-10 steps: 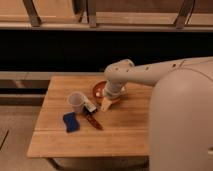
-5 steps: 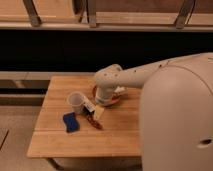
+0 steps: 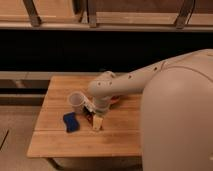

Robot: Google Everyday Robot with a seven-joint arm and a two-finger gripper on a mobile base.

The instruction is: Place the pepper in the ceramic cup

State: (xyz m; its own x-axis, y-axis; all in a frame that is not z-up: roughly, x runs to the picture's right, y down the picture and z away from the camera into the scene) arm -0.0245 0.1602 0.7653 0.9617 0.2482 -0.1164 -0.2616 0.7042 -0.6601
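The ceramic cup [image 3: 76, 101] stands upright on the left half of the wooden table [image 3: 55, 145], pale and small. My gripper [image 3: 93, 120] hangs from the arm's white wrist [image 3: 102, 90], pointing down just right of the cup. It is open, its fingers low over the tabletop. The pepper [image 3: 88, 115] lies right under it, showing only as a dark sliver between the cup and a pale fingertip [image 3: 98, 123]. Nothing is lifted.
A blue object [image 3: 70, 121] lies in front of the cup, left of the gripper. A sliver of the orange-red bowl [image 3: 116, 100] shows behind the arm. The robot's large white body [image 3: 177, 120] fills the right side. A dark wall with railings runs behind the table.
The arm has swung left from over the bowl and come down, so the gripper now sits over the pepper beside the cup. Cup and blue object have not moved.
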